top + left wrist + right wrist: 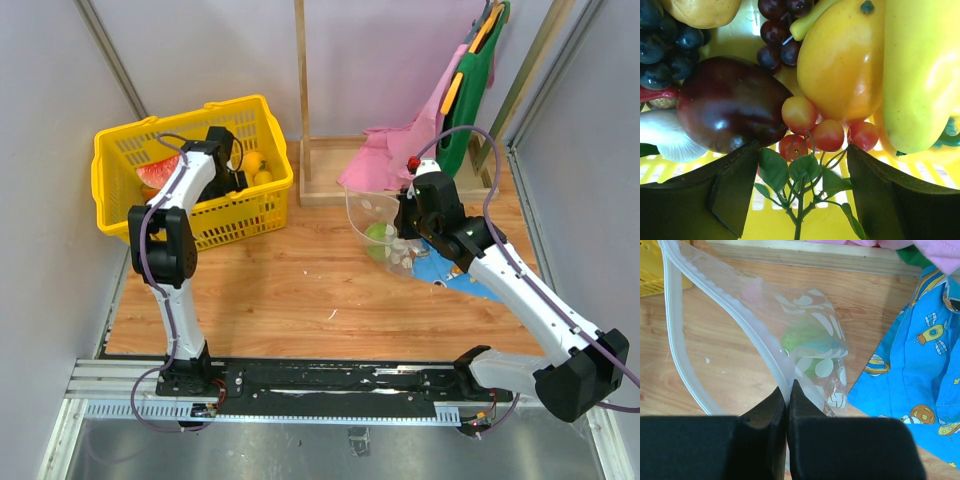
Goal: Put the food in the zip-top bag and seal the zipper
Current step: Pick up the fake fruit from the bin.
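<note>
From above, I am reaching my left gripper (237,172) down into the yellow basket (120,140), among the food piled there. My right gripper (403,224) is holding up the zip-top bag (365,208) over the wooden table (300,290), just beside the blue patterned cloth (455,277). The green round one (378,238) is sitting low inside the bag.

Through my left wrist camera, my fingers (735,195) are standing spread wide, gripping nothing. A sprig of small red tomatoes (827,135) is lying in the gap between them, just past the tips. The dark purple piece (730,110) is lying just beside the tip of the finger on the left of the view. The yellow-orange mango (840,60) is lying beyond the sprig, with dark grapes (777,30) next to it.

Through my right wrist camera, my jaws are pressing together, pinching the bag's clear film at its mouth edge. The zipper (675,335) is looping away open toward the upper left, and the green round one is resting inside the bag, just beyond my fingertips.
</note>
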`<state>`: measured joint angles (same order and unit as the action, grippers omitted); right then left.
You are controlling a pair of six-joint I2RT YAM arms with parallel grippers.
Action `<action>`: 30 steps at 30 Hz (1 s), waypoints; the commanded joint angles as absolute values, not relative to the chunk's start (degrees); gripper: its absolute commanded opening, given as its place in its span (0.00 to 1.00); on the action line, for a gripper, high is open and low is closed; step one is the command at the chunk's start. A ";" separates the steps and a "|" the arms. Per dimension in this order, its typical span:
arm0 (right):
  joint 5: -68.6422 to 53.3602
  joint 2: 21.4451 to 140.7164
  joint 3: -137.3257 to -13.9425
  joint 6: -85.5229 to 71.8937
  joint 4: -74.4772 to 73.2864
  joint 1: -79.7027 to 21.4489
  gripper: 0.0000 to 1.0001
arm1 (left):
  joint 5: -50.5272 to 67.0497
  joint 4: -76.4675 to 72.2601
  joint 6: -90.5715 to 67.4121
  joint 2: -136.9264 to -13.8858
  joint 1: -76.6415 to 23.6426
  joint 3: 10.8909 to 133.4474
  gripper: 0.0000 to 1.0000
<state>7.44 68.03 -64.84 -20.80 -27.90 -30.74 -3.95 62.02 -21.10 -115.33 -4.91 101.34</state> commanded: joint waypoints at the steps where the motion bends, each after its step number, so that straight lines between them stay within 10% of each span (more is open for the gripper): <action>1: 7.21 66.71 -64.08 -21.48 -27.62 -29.79 0.03 | -2.47 61.62 -21.03 -115.90 -4.66 100.01 0.71; 17: 6.43 66.72 -64.36 -22.14 -27.72 -29.79 0.02 | -1.85 62.06 -21.23 -110.88 -4.77 102.27 0.01; 30: 5.87 66.39 -65.37 -22.79 -28.30 -29.80 0.01 | -4.29 60.75 -23.01 -103.60 -4.75 109.49 0.00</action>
